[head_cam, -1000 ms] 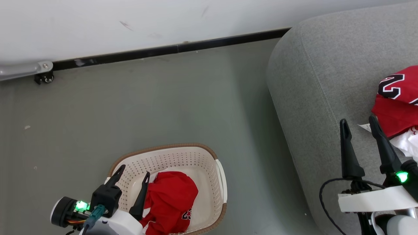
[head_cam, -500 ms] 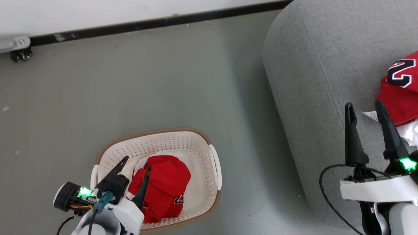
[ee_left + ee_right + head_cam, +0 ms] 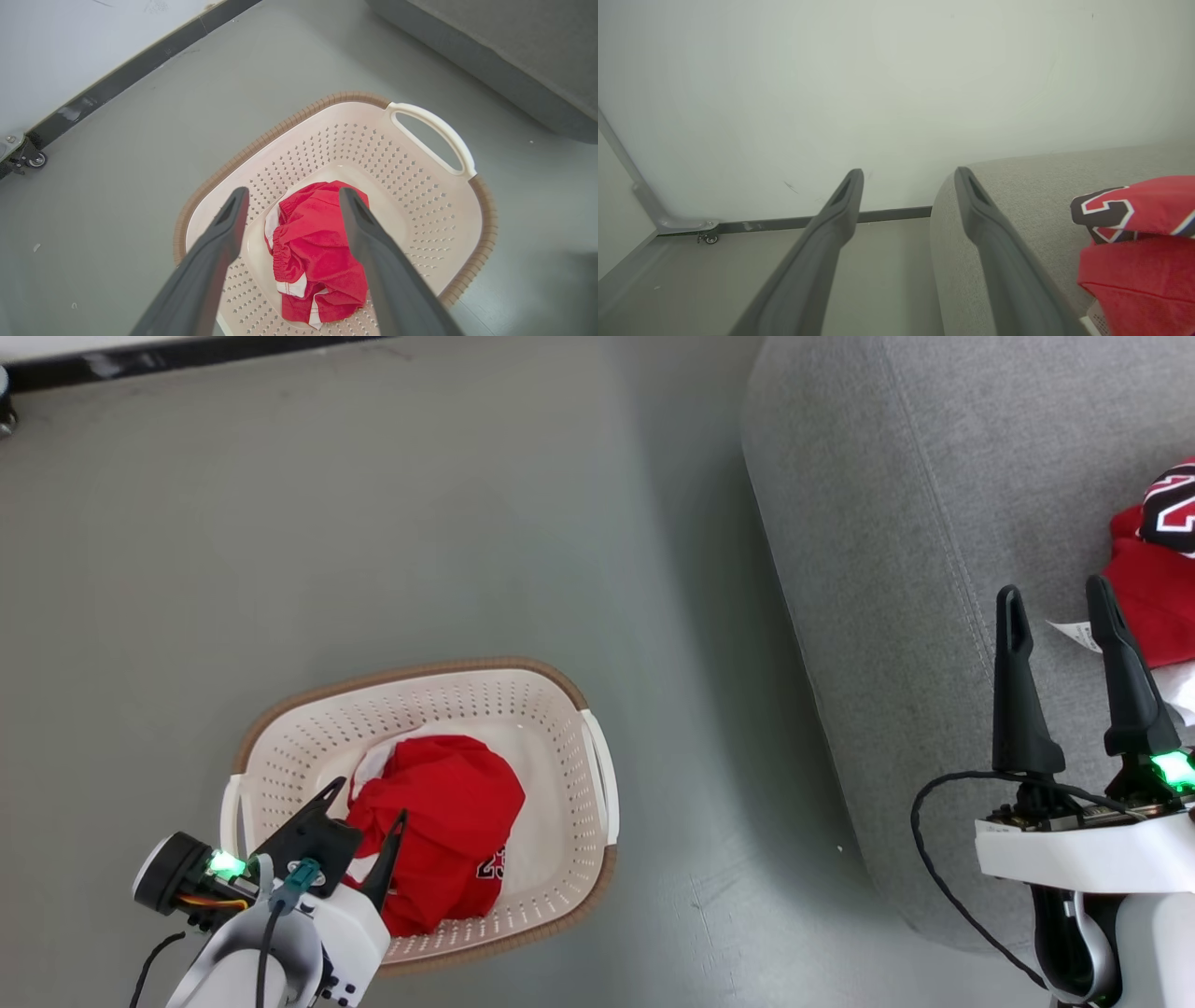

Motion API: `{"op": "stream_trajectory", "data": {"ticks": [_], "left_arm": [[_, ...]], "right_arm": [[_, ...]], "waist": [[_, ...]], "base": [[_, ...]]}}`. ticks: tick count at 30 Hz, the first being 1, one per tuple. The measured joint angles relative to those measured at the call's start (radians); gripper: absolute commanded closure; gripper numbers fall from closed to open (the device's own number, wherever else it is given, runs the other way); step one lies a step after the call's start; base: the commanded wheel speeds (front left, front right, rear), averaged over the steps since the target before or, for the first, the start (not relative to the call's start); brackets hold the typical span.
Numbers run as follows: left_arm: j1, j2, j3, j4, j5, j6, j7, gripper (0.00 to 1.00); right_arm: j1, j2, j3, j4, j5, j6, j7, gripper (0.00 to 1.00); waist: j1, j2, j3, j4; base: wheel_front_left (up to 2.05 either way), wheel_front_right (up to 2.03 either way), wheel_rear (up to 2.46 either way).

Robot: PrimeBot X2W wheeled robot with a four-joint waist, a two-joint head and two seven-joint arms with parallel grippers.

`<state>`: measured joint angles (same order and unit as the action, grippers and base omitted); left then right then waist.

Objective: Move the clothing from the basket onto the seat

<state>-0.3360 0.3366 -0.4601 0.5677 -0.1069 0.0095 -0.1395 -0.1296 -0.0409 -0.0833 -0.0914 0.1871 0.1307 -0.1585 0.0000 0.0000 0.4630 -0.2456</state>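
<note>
Red shorts [image 3: 448, 803] in basket [image 3: 560, 728], jersey [image 3: 1153, 607] on sofa [image 3: 887, 523] — numeral perhaps 2 — left gripper [image 3: 369, 799], right gripper [image 3: 1052, 588], fingers apart, empty

**Head view.** The camera sits high on the robot and is aimed steeply down at the floor [image 3: 373, 523]. The basket [image 3: 523, 709] lies at lower left and the sofa [image 3: 887, 523] takes the right side, both at medium range.

**Left wrist view.** The camera sits behind the left gripper [image 3: 293, 190]. It is aimed down along the fingers into the basket from close above.

**Right wrist view.** The camera sits behind the right gripper [image 3: 909, 171]. It is aimed almost level at the wall [image 3: 878, 70], low beside the sofa's rounded end.

**Overlap.**
- Head and left wrist views both cover the basket, the shorts [image 3: 317, 252] and the sofa's side.
- Head and right wrist views both cover the sofa's end and the jersey [image 3: 1134, 270].
- Both wrist views cover the baseboard [image 3: 887, 214] and a caster [image 3: 709, 239].
</note>
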Motion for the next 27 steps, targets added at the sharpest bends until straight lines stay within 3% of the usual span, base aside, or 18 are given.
{"op": "stream_trajectory", "data": {"ticks": [15, 27], "left_arm": [[-0.102, 0.012, -0.074, 0.111, 0.088, -0.029, 0.012, 0.0], [-0.176, 0.027, -0.08, 0.196, 0.112, -0.036, 0.026, 0.0]], "right_arm": [[-0.061, 0.0, 0.001, -0.004, 0.017, 0.0, -0.02, 0.0], [-0.099, 0.0, 0.006, -0.006, 0.034, 0.0, -0.041, 0.0]], "waist": [[0.0, 0.0, 0.104, -0.028], [0.0, 0.0, 0.181, -0.052]], "base": [[0.0, 0.0, 0.0], [0.0, 0.0, 0.0]]}}
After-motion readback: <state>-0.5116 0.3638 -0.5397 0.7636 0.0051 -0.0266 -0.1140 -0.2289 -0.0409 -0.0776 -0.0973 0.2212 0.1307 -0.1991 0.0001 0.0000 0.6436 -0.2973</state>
